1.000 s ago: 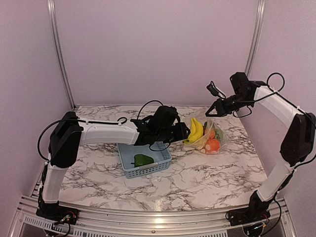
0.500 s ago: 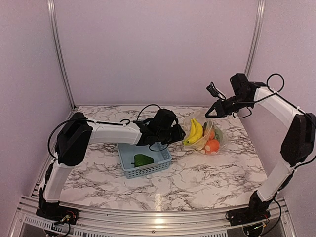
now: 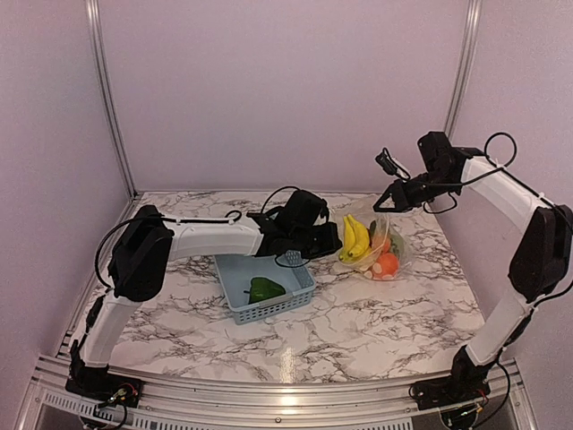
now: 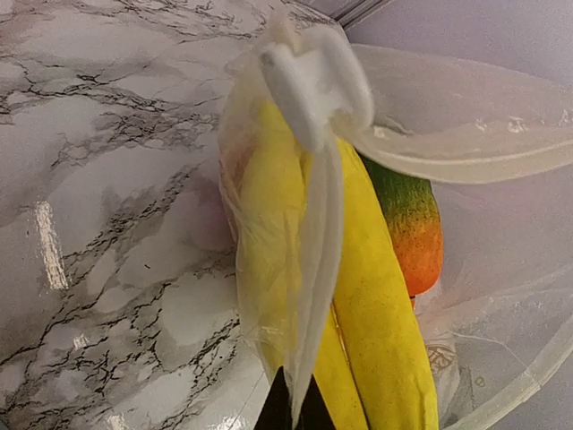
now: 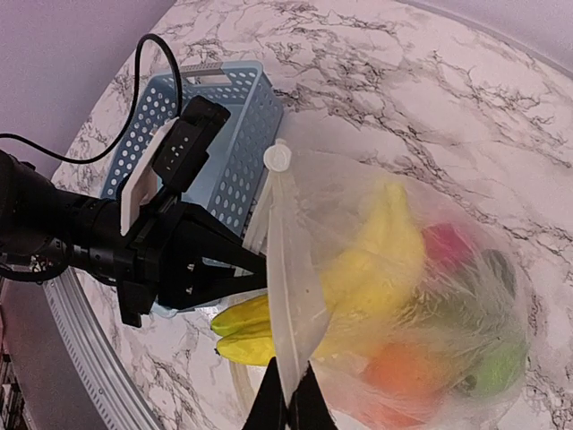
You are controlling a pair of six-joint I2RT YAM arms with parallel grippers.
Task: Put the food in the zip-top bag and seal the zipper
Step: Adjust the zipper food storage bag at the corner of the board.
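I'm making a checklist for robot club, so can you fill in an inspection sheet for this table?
Surface: marble-patterned table, glossy.
Job's things: zip-top bag is held up by its top, mouth looks open, holding bananas plus orange, red and green pieces; green pepper is outside it.
Clutter: blue mesh basket, holding the pepper.
Grippers: left gripper shut on the bag's edge; right gripper shut on the zipper, higher up.
Cables: black cables loop off both wrists; no snag seen.
Surroundings: lilac walls, metal rails.
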